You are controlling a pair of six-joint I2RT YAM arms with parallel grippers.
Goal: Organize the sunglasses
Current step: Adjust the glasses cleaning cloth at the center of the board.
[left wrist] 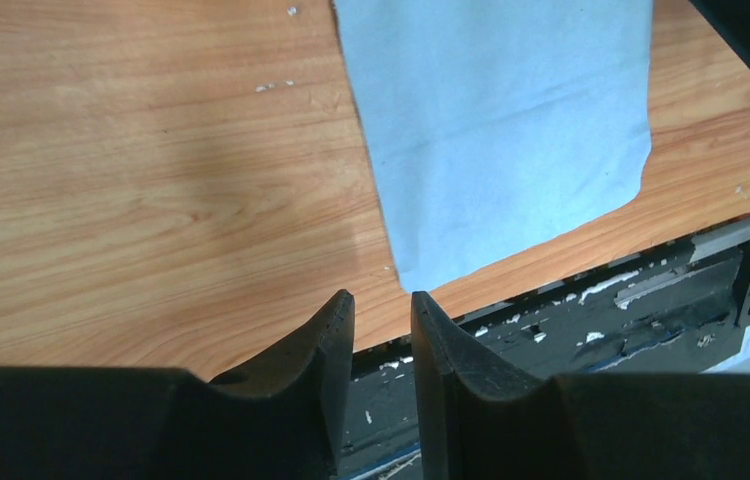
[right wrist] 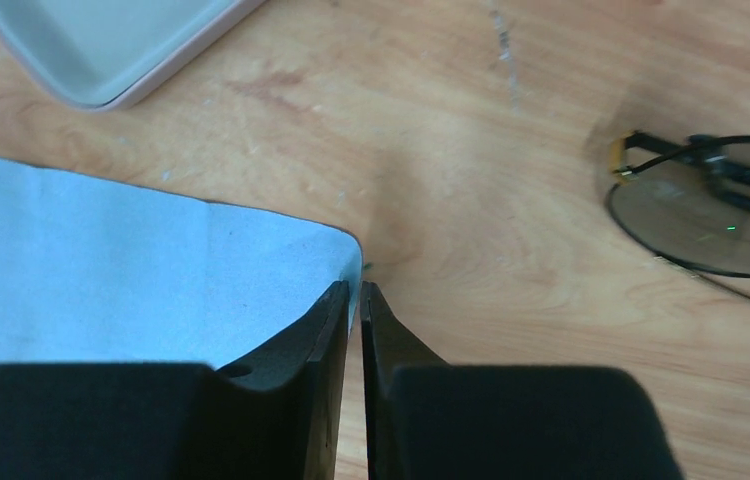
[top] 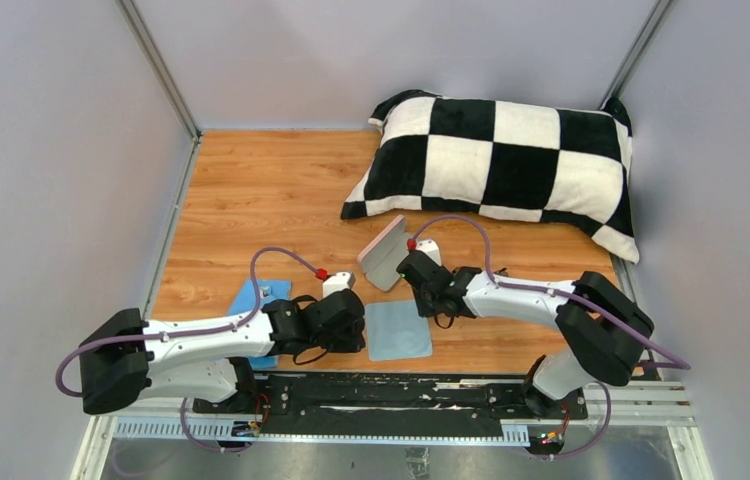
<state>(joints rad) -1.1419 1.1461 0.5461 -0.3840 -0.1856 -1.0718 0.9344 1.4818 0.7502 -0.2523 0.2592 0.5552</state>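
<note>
Two blue cloths lie along the near edge of the table (top: 251, 200). One is a brighter blue cloth (top: 249, 298) toward the near-left corner, partly under the left arm. The other is a pale blue cloth (top: 398, 330) at the middle of that edge. One left gripper (left wrist: 382, 305) hovers at the pale blue cloth's near-left corner, its jaws partly apart with nothing between them. One pink case (top: 383, 255) lies open just beyond that cloth, toward the table's middle. One right gripper (right wrist: 354, 292) sits at the cloth's far-right corner, jaws drawn to a thin slit; whether they pinch the fabric I cannot tell. One pair of sunglasses (right wrist: 716, 210) lies on bare wood near that gripper, apart from cloth and case. One checkered pillow (top: 496, 160) fills the far-right corner.
</note>
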